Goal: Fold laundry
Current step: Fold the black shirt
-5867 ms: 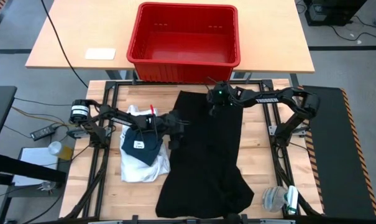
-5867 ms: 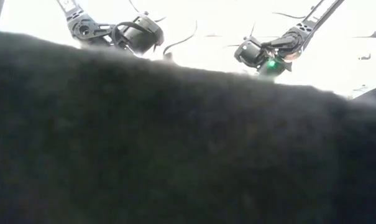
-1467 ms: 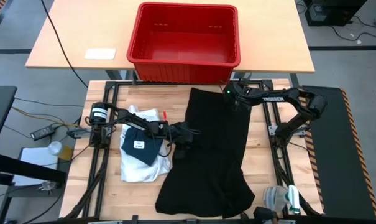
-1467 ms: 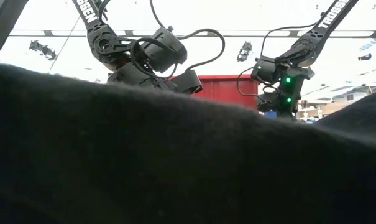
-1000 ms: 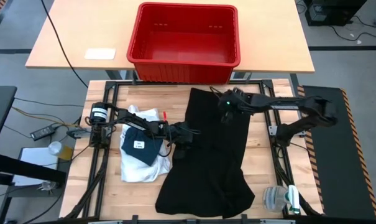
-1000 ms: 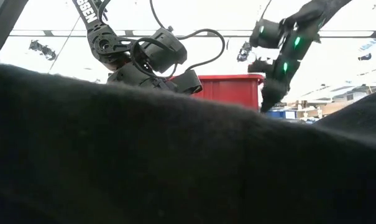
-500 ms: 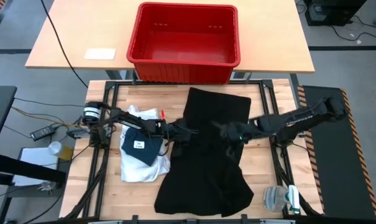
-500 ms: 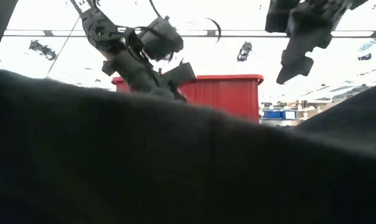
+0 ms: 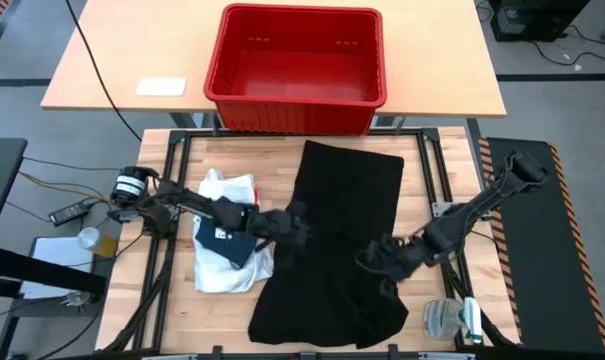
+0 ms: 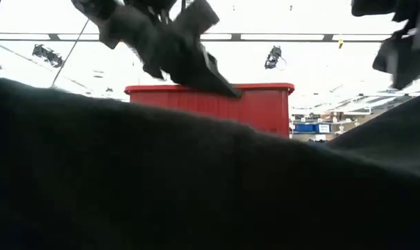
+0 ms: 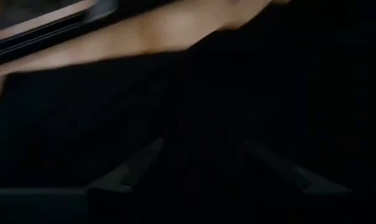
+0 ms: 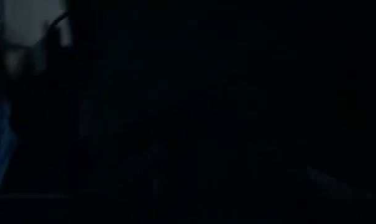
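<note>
Left gripper (image 9: 294,228) reaching inward low, right gripper (image 9: 374,260) stretched low toward the table's centre

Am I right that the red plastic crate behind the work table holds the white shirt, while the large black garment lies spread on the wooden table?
Not quite: in the high view the red plastic crate is empty. The white shirt lies on the wooden table, left of the large black garment, which is indeed spread there.

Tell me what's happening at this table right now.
Two robot arms are working on a large black garment spread down the middle of the table. The left gripper is at its left edge, the right gripper at its right edge lower down. A white shirt with a dark piece on top lies to the left. The red crate behind is empty.
</note>
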